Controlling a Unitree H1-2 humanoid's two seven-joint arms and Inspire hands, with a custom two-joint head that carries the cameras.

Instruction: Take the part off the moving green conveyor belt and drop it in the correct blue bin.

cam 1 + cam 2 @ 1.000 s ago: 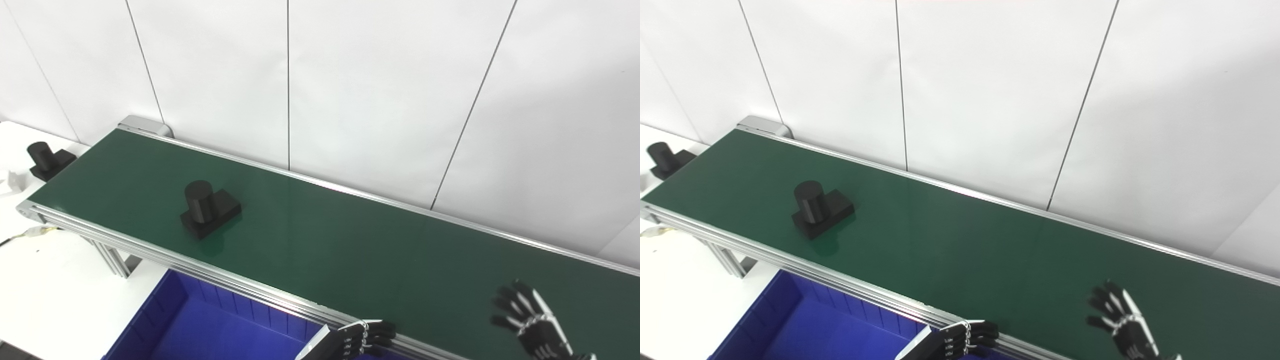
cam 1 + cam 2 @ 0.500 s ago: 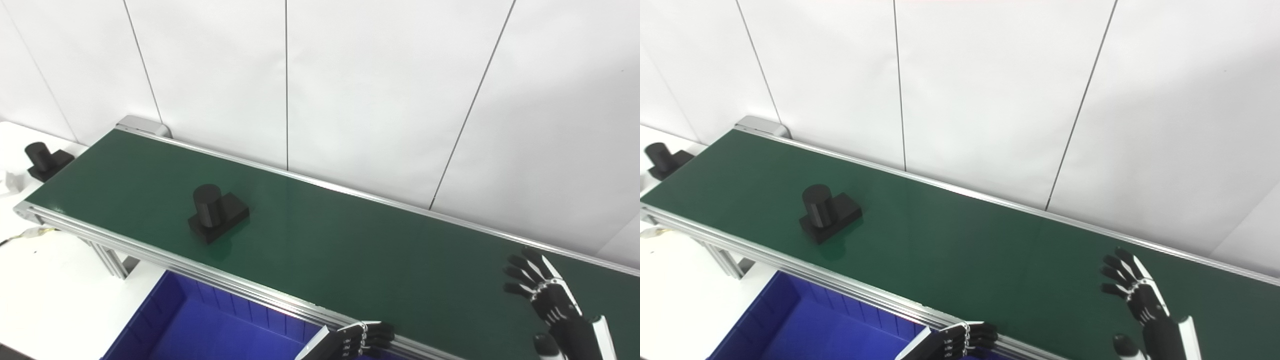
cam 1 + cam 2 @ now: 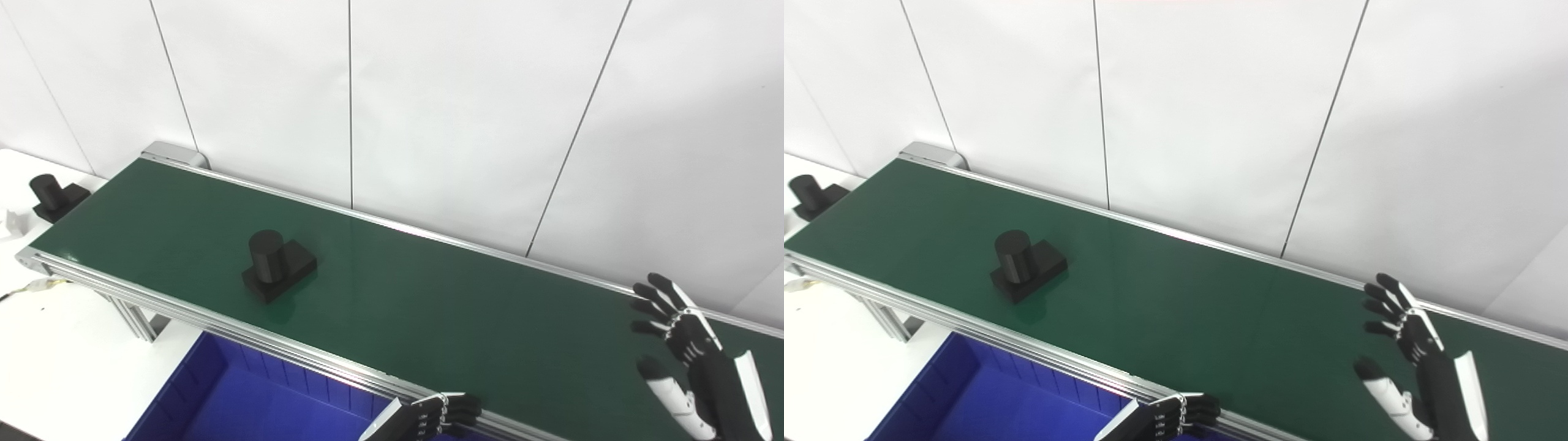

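Our right hand (image 3: 698,361) is raised over the right end of the green conveyor belt (image 3: 429,306), palm facing left, fingers spread and thumb out, holding nothing; its wrist runs off the bottom edge. Our left hand (image 3: 438,416) sits low at the belt's near rail, fingers curled in over the aluminium edge with nothing in them; its lower part is cut off by the frame, but we see the back of the hand and the fingers. The part (image 3: 278,266), a black block with an upright cylinder, rides on the belt toward its left half, well apart from both hands. The blue bin (image 3: 202,386) below the rail is only partly in view. A second black part (image 3: 55,196) sits off the belt's left end on the white table (image 3: 67,361).
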